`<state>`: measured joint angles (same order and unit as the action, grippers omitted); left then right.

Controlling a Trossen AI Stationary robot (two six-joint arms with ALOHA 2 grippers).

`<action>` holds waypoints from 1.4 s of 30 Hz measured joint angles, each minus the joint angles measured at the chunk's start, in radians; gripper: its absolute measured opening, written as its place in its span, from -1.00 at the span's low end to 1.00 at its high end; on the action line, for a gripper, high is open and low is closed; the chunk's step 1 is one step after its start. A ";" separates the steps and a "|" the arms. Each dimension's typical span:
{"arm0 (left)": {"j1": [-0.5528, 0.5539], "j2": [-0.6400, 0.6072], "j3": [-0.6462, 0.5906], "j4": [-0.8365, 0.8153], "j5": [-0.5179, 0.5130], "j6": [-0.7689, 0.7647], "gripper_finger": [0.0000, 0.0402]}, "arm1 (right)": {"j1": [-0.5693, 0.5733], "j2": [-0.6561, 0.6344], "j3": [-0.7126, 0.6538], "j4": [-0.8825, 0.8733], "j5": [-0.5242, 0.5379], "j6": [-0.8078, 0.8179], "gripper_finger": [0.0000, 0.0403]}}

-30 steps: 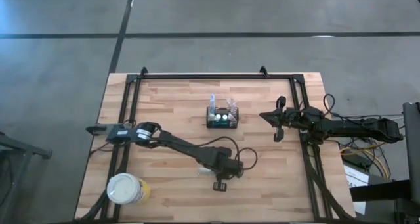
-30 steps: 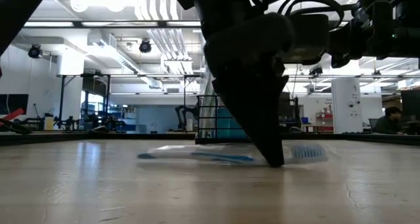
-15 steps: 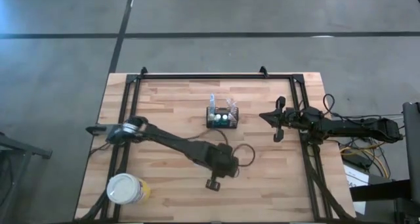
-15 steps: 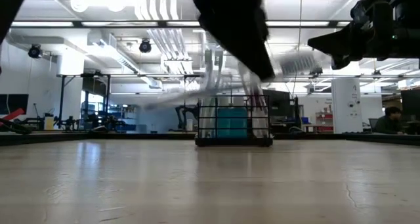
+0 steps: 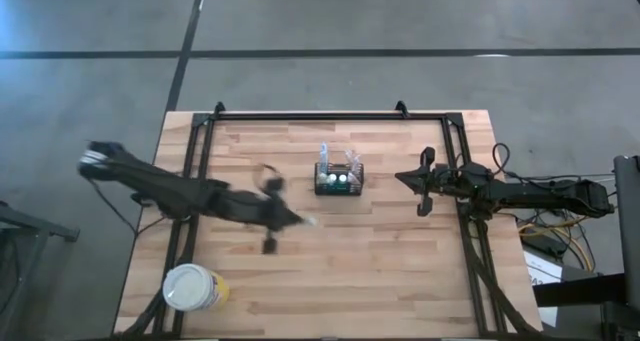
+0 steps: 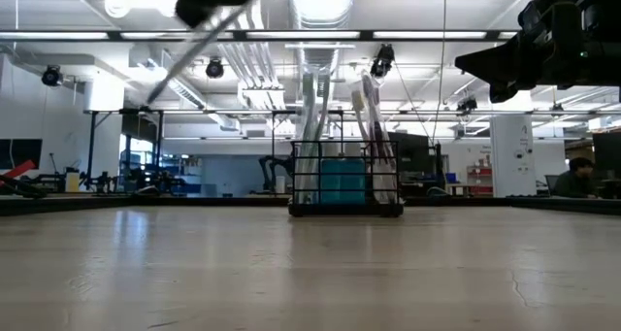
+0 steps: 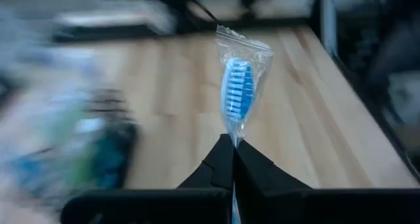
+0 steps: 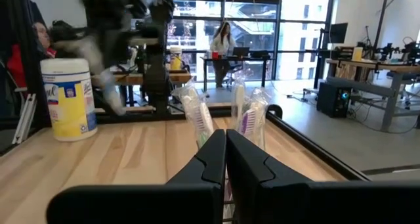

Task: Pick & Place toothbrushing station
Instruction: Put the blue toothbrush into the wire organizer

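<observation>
The toothbrushing station, a small black slotted caddy [image 5: 340, 179], stands on the table at centre far, with several wrapped toothbrushes upright in it; it also shows in the low view [image 6: 344, 181] and the right wrist view [image 8: 216, 122]. My left gripper [image 5: 293, 217] is high above the table to the caddy's near left, shut on a blue toothbrush in a clear wrapper [image 7: 237, 89]. My right gripper [image 5: 424, 186] waits shut and empty to the caddy's right, above the table. My left gripper pinches the wrapped toothbrush between its two fingers [image 7: 216, 161], just below the brush head [image 7: 231, 133]. The head sticks out past the fingertips. The fingers hide only part of the handle. The toothbrush is lifted clear of the table and shows slanted in the low view [image 6: 194, 49].
A round yellow tub with a white lid [image 5: 190, 287] stands near the table's near left corner and shows in the right wrist view [image 8: 69, 99]. A black frame [image 5: 310, 116] runs along the table's far and side edges. A person sits beyond the table [image 8: 226, 40].
My left gripper has lifted the wrapped toothbrush off the table near the near edge, risen high, and swung toward the table's left and far side, ending beside the caddy. The toothbrush, flat on the wood before, is now clear of the table.
</observation>
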<state>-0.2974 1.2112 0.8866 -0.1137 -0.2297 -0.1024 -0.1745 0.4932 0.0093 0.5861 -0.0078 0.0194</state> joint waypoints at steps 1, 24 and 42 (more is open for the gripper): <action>0.000 -0.076 -0.059 0.024 -0.038 -0.020 -1.00 | 0.000 0.000 0.000 0.001 0.000 0.000 -0.96; 0.002 -1.041 -0.665 0.104 -0.354 -0.009 -1.00 | 0.000 0.001 0.000 0.003 0.001 0.007 -0.96; 0.002 -1.205 -0.780 0.078 -0.410 0.008 -1.00 | 0.000 0.001 0.000 -0.001 0.001 0.007 -0.96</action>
<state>-0.2951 0.0067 0.1066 -0.0359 -0.6399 -0.0948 -0.1745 0.4938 0.0093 0.5854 -0.0067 0.0261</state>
